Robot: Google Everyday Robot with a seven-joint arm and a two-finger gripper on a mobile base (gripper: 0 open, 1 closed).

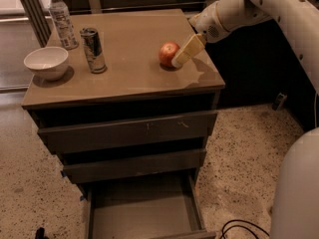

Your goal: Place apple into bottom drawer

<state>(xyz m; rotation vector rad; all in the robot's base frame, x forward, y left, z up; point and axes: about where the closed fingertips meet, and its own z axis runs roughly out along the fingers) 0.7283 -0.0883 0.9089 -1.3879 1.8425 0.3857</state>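
The red-orange apple (168, 53) rests on the cabinet top (124, 78), right of centre. My gripper (180, 57) reaches in from the upper right and sits right beside the apple, on its right side, low over the top. The bottom drawer (142, 208) is pulled open at the foot of the cabinet, and its flat grey floor is bare.
A white bowl (46, 62), a silver can (93, 50) and a clear water bottle (61, 19) stand on the left half of the cabinet top. The top drawer (129, 131) and middle drawer (134, 166) are slightly out. A black cable (239, 229) lies on the speckled floor.
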